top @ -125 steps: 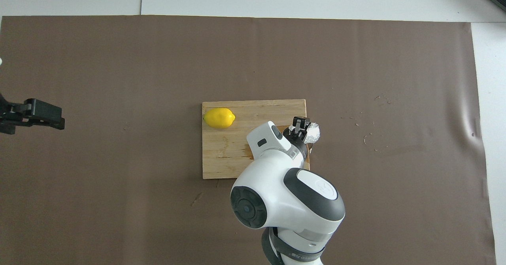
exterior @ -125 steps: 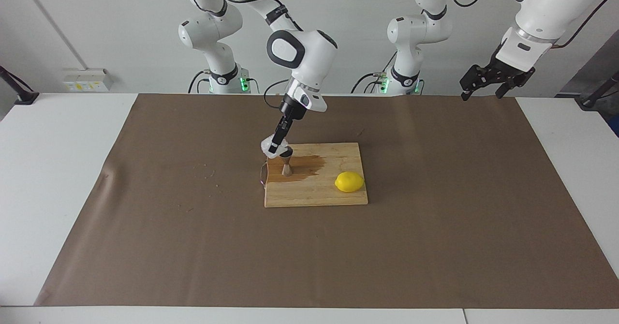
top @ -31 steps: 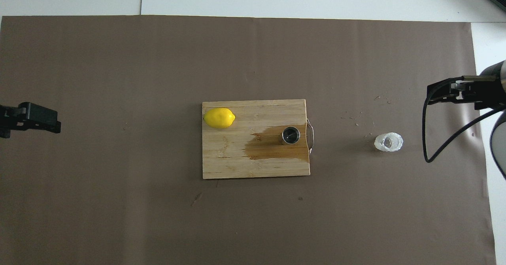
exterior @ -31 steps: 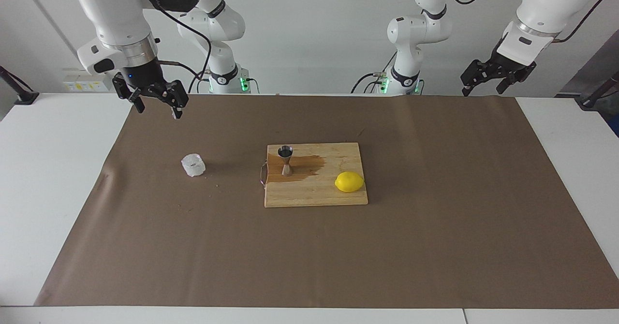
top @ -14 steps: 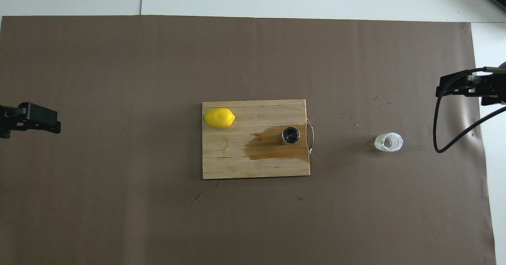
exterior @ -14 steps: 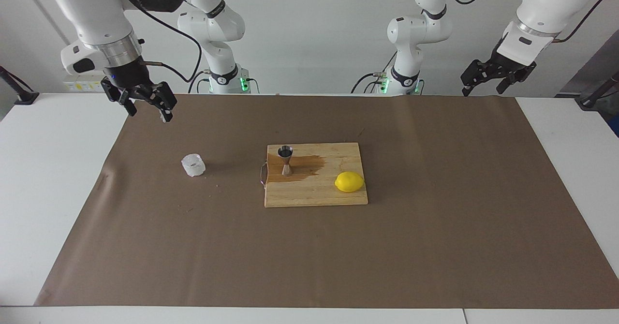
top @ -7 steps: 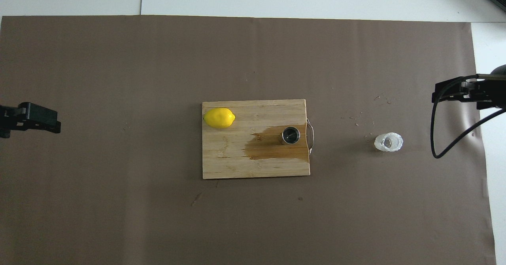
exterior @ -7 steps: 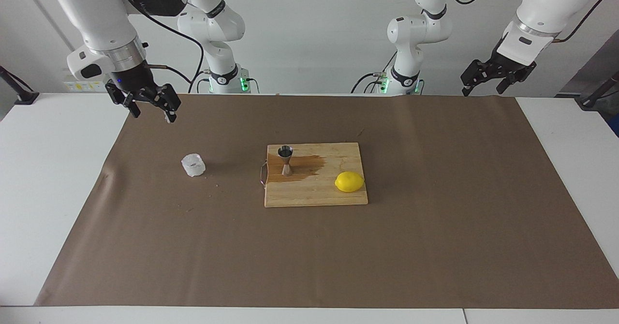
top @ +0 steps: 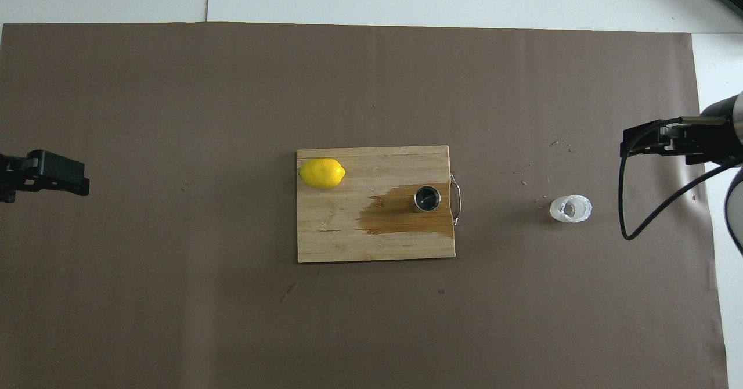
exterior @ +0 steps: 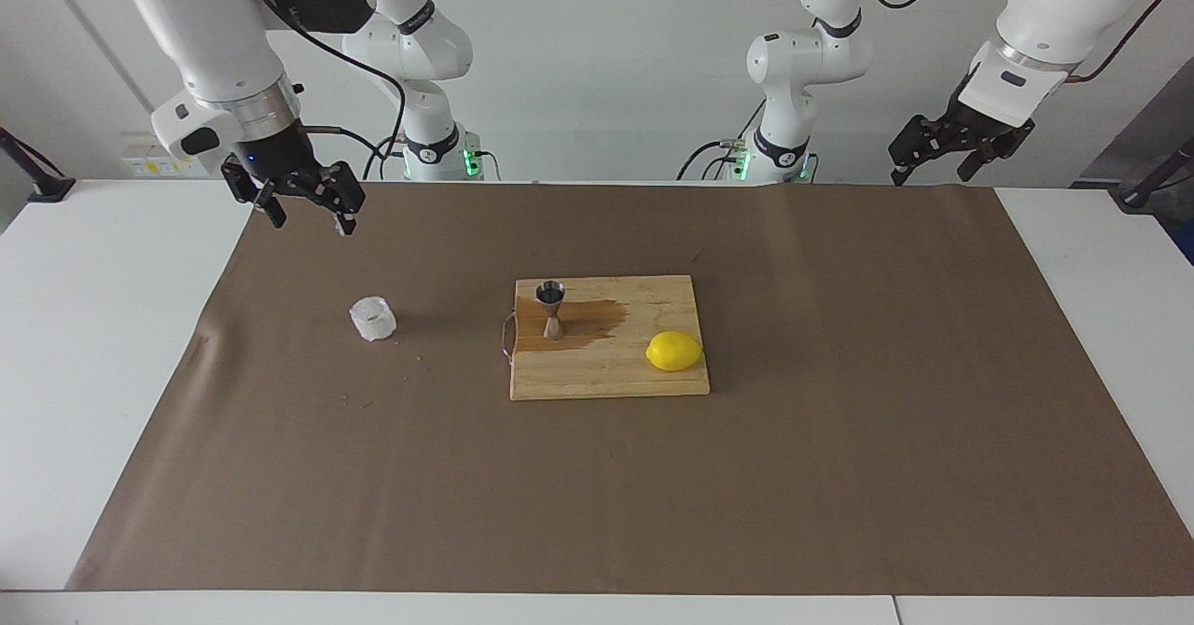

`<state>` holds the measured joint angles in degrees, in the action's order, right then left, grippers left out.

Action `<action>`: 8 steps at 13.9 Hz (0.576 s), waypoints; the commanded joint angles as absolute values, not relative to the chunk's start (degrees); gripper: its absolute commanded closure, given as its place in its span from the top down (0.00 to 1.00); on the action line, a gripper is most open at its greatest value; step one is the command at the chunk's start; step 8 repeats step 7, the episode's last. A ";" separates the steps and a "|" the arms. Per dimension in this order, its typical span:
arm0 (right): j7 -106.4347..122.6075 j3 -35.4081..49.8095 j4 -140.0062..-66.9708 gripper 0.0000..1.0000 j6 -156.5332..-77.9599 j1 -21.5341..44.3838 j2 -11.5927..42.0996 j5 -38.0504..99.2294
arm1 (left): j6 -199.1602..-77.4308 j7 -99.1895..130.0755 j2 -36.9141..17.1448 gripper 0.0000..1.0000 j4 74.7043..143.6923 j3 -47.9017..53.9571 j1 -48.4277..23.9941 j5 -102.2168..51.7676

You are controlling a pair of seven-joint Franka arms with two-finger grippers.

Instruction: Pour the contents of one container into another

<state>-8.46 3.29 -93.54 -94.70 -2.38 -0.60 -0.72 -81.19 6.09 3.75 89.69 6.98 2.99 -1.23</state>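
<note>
A robotics lab: two mounted arms (exterior: 224,37), paper-covered table (exterior: 839,420), bare wall.

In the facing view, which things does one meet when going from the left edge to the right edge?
right gripper → plastic cup → jigger → lemon → left gripper

- 1 plastic cup (exterior: 373,318)
- 1 steel jigger (exterior: 550,309)
- 1 lemon (exterior: 673,351)
- 1 wooden cutting board (exterior: 616,373)
- 1 brown mat (exterior: 839,476)
- 2 grippers: left gripper (exterior: 942,153), right gripper (exterior: 298,198)
</note>
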 commanded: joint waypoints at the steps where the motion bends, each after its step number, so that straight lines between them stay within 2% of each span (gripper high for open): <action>1: -7.56 3.87 -95.45 1.00 -94.40 -2.64 -2.29 -0.53 | -80.77 5.98 5.10 1.00 90.97 6.33 2.64 -1.76; 8: -7.21 3.96 -95.45 1.00 -93.43 -2.81 -2.37 -0.35 | -80.77 5.98 5.10 1.00 90.97 6.42 2.64 -1.85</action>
